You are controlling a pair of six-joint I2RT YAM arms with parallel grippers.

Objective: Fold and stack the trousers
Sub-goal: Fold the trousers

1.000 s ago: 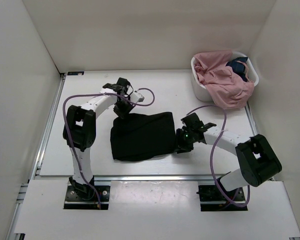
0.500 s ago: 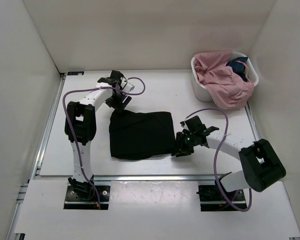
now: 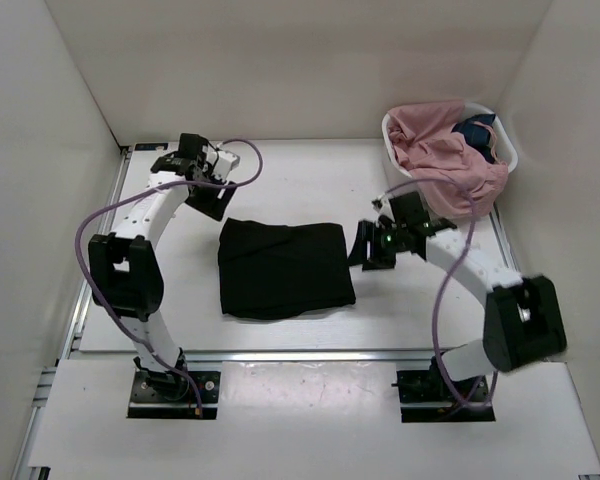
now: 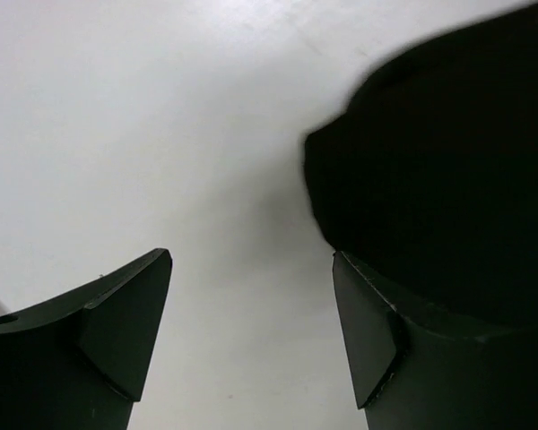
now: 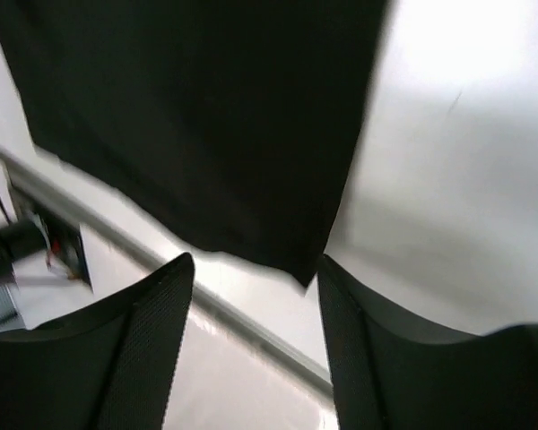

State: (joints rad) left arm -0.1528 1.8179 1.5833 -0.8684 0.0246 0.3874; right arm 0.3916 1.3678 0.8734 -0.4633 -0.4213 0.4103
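Observation:
Black trousers (image 3: 285,268) lie folded in a flat rectangle in the middle of the white table (image 3: 310,180). My left gripper (image 3: 212,207) hovers just off their far left corner, open and empty. In the left wrist view the gripper (image 4: 251,260) has bare table between its fingers, and the trousers' corner (image 4: 448,170) lies to the right. My right gripper (image 3: 363,248) stands open and empty beside the trousers' right edge. The right wrist view shows the gripper (image 5: 255,264) above the trousers' near corner (image 5: 206,116), not touching the cloth.
A white basket (image 3: 398,178) at the back right holds pink garments (image 3: 445,150) spilling over its rim, plus something dark blue (image 3: 477,133). White walls close in the table on three sides. A metal rail (image 3: 310,354) runs along the near edge.
Both grippers have opened and let go of the trousers. The left arm pulled back toward the far left, the right arm lifted away toward the back. The trousers stay folded.

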